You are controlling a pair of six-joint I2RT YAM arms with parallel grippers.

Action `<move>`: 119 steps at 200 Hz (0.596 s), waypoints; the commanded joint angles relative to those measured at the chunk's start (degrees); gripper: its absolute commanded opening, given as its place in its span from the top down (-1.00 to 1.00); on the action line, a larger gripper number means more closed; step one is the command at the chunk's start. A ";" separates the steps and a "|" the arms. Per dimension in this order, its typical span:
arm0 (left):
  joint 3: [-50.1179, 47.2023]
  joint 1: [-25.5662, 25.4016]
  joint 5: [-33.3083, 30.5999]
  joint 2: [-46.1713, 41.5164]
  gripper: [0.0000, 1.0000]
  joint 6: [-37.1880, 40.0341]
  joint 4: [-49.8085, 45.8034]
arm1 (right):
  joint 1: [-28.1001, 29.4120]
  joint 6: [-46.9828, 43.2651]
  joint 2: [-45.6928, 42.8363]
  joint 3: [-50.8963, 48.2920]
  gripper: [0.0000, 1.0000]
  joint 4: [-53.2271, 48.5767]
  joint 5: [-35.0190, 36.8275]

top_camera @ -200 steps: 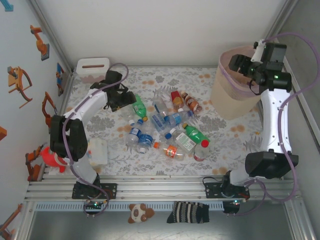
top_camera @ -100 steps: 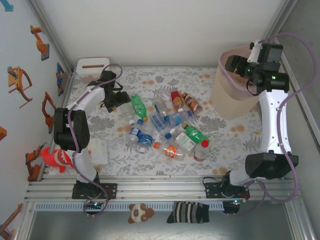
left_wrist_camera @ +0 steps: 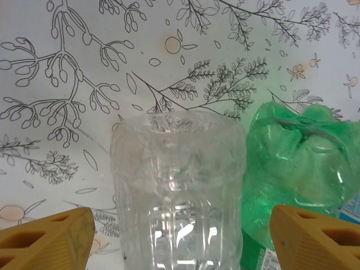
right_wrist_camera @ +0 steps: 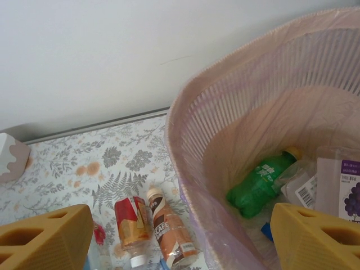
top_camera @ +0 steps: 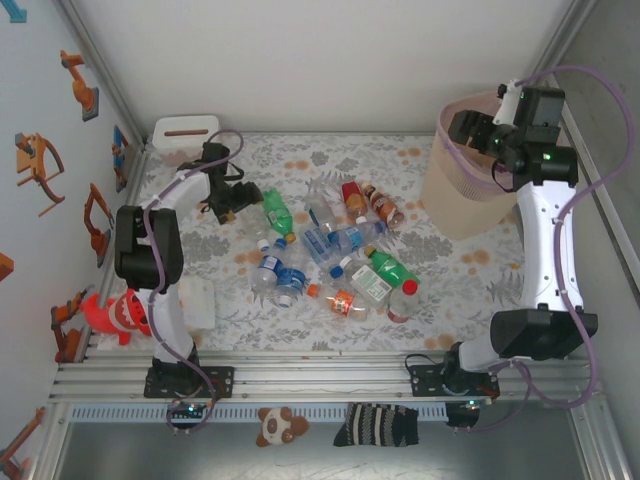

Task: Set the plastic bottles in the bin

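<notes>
Left wrist: left tool (left_wrist_camera: 181,236) released, straddling a clear ribbed plastic bottle (left_wrist_camera: 177,180) without touching; a crumpled green plastic bottle (left_wrist_camera: 298,163) crowds just beside. Right tool (right_wrist_camera: 180,236), released, hangs above the beige-pink lined bin (right_wrist_camera: 225,112), a green labelled bottle (right_wrist_camera: 261,180) inside.

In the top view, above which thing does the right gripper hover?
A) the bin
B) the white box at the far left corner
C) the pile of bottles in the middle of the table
A: the right gripper hangs over the open mouth of the bin, and its wrist camera looks down into the bin, where a green bottle lies.
</notes>
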 commanded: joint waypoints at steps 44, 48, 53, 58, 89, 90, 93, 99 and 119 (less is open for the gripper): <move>0.11 2.30 3.13 4.10 -0.50 0.90 2.29 | 1.36 -0.38 -0.98 0.45 -0.63 0.23 0.89; -0.20 2.30 3.37 4.24 -0.50 0.95 2.48 | 1.36 -0.39 -0.97 0.47 -0.62 0.21 0.91; -0.38 2.45 3.62 4.26 -0.48 0.88 2.81 | 1.50 -0.45 -0.89 0.47 -0.62 0.05 0.94; -0.70 2.44 3.72 4.23 -0.46 0.79 3.12 | 1.57 -0.51 -0.87 0.47 -0.62 0.04 0.95; -1.81 2.41 4.78 3.87 -0.34 -0.01 4.50 | 2.07 -0.57 -1.06 0.38 -0.62 0.10 1.30; -1.86 2.45 4.81 3.85 -0.33 -0.05 4.55 | 2.06 -0.61 -1.06 0.38 -0.62 0.07 1.32; -1.95 2.40 4.78 3.76 -0.32 -0.01 4.59 | 2.12 -0.57 -1.06 0.42 -0.62 0.10 1.34; -2.14 2.42 4.81 3.49 -0.30 -0.01 4.66 | 2.21 -0.61 -1.05 0.43 -0.62 0.04 1.35; -2.58 2.40 4.39 2.58 -0.25 0.08 4.73 | 2.46 -0.61 -1.19 0.34 -0.62 0.04 1.44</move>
